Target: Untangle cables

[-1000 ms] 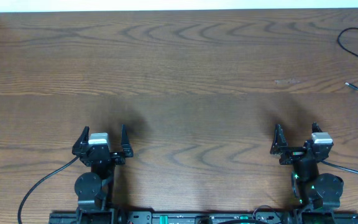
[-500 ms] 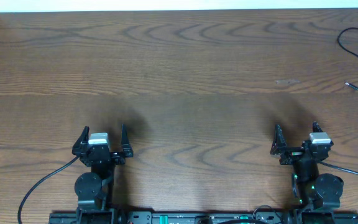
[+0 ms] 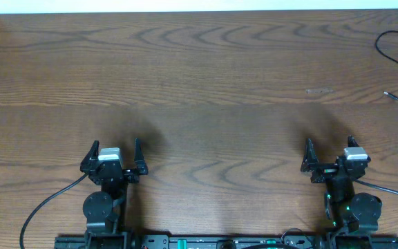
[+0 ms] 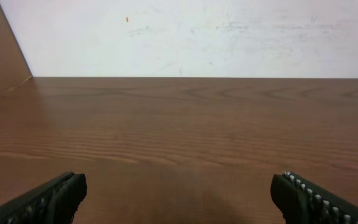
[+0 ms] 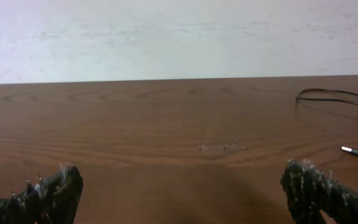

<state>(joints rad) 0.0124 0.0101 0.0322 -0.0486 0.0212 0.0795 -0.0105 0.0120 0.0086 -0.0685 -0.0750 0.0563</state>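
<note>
The left tool [image 3: 115, 146] and right tool [image 3: 329, 144] sit with fingers apart, holding nothing. A black cord [image 3: 377, 43] lies at the tabletop's [image 3: 199, 90] far-right edge.

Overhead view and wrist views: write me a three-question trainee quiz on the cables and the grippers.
1. True or false: the left gripper is closed on a cord.
2. Seen from overhead, where does the black cord lie? A, between the two arms; B, at the far left edge; C, at the far right edge.
3. Fill in: in the right wrist view, the small plug end lies on the ___ side of the picture.
Key: 1 false; 2 C; 3 right.
</note>
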